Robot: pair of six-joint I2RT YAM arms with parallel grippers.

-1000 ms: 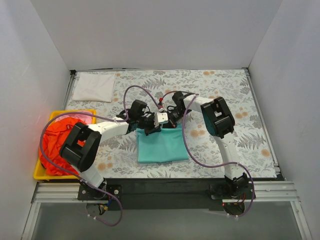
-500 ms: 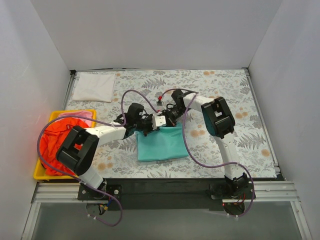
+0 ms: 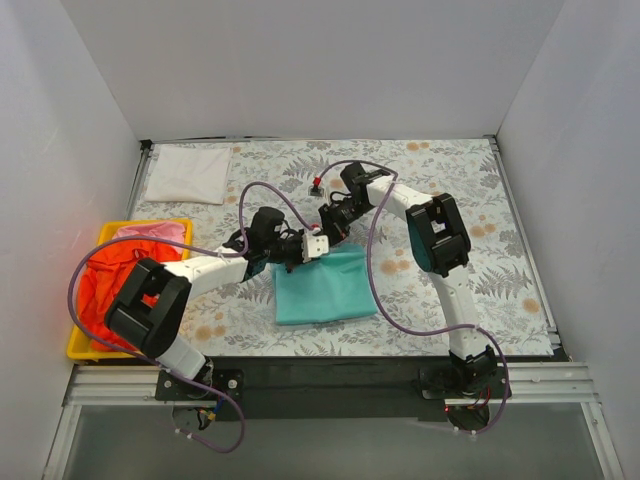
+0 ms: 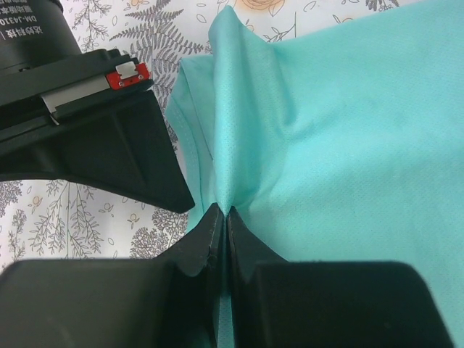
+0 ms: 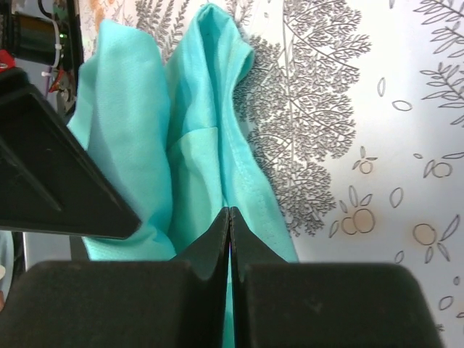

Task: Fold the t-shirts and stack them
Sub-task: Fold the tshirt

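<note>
The teal-green t-shirt (image 3: pixel 325 288) lies folded flat on the tablecloth in front of the arms. My left gripper (image 3: pixel 298 250) is at the middle of its far edge, shut on a pinched ridge of the teal cloth (image 4: pixel 348 145). My right gripper (image 3: pixel 330 226) is right beside it at the far edge, shut on a fold of the same shirt (image 5: pixel 196 138). The two grippers nearly touch. A white t-shirt (image 3: pixel 187 173) lies folded at the far left corner. The orange-red t-shirt (image 3: pixel 105 290) and the pink t-shirt (image 3: pixel 150 232) lie crumpled in the yellow tray.
The yellow tray (image 3: pixel 76 343) stands at the near left edge of the table. The grey floral tablecloth (image 3: pixel 450 180) covers the table. White walls close the left, far and right sides. Purple cables loop over both arms.
The right gripper has moved slightly away from me and the left one has only risen a little, both staying shut on the teal shirt's far edge. The left arm's elbow has swung left. The shirt's body has barely shifted.
</note>
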